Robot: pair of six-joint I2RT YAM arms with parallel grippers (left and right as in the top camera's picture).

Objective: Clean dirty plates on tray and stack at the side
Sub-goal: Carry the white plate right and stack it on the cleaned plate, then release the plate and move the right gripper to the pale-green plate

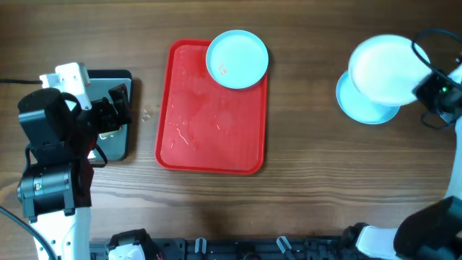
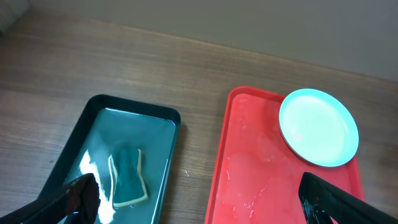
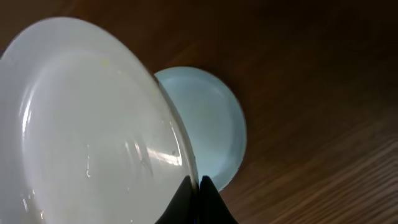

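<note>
The left gripper point(image 1: 108, 108) hangs over the black tray point(image 1: 119, 141), jaws spread fully wide and holding nothing. A green sponge point(image 2: 127, 177) lies in the tray beneath it. On the red tray point(image 1: 216, 137), one turquoise plate point(image 1: 237, 58) sits at the 1 o'clock corner and overlaps the rim. Bare wood lies at 3 o'clock of the red tray. The right gripper point(image 1: 426, 87) is pinched tight on the white plate point(image 1: 386, 68) at its 4 o'clock rim. That plate is held tilted above a second turquoise plate point(image 1: 361, 108), which lies on the table.

A brown wood-grain table point(image 1: 317, 180) carries a large red rectangular plastic tray point(image 1: 216, 144) at centre, a smaller black tray with a shiny base point(image 1: 119, 148) just to its left (partly hidden), and a pale turquoise round plate point(image 1: 354, 105) far right.
</note>
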